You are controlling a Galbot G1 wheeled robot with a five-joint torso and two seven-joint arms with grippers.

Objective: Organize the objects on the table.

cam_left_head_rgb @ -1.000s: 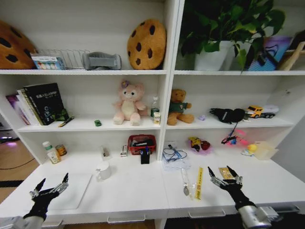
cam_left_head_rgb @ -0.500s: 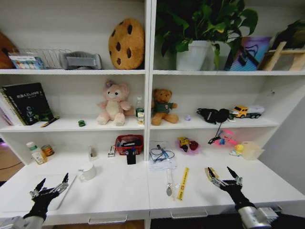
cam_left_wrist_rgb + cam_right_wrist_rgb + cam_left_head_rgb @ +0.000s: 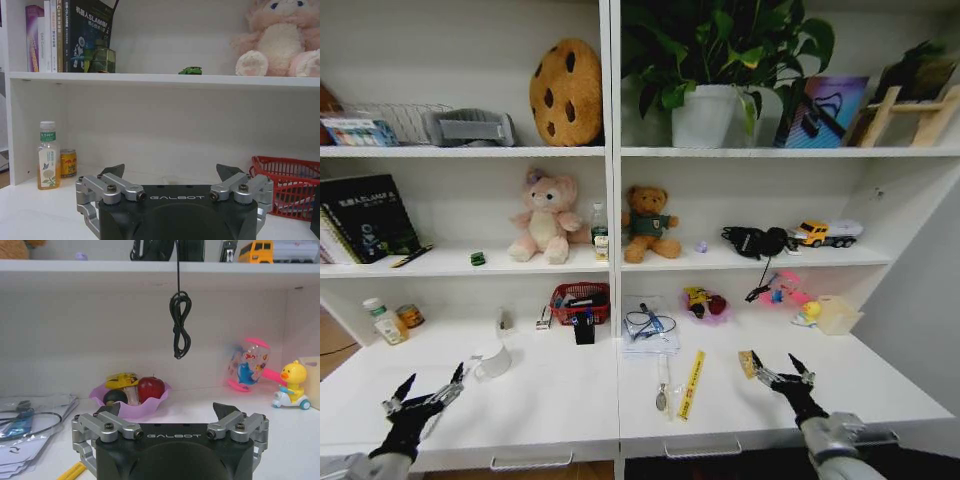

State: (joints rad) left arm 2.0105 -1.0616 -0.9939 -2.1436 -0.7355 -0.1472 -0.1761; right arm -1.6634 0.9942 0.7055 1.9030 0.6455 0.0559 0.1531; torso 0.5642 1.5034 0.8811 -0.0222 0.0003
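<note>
Both arms hang low over the front edge of the white counter (image 3: 570, 400), holding nothing. The left gripper (image 3: 425, 393) sits at the counter's left end with its fingers spread apart, near a white mug (image 3: 492, 361); from its wrist camera the spread fingers (image 3: 112, 172) face a drink bottle (image 3: 47, 155) and a small can (image 3: 68, 162) by the wall, with a red basket (image 3: 285, 185) off to one side. The right gripper (image 3: 773, 368) is at the right half of the counter, fingers also apart, close to a small tan item (image 3: 747, 363); its wrist camera looks at a pink bowl (image 3: 131, 401) of toy fruit, a dangling black cable (image 3: 180, 325) and a yellow duck toy (image 3: 294, 385). Between the grippers on the counter lie a yellow ruler (image 3: 691, 384), a spoon (image 3: 662, 385) and a stack of papers (image 3: 650, 335) with a cable and blue pen on top. The green toy car (image 3: 477, 258) rests on the middle shelf beside a black pen (image 3: 412, 256), left of the pink plush (image 3: 547, 217).
</note>
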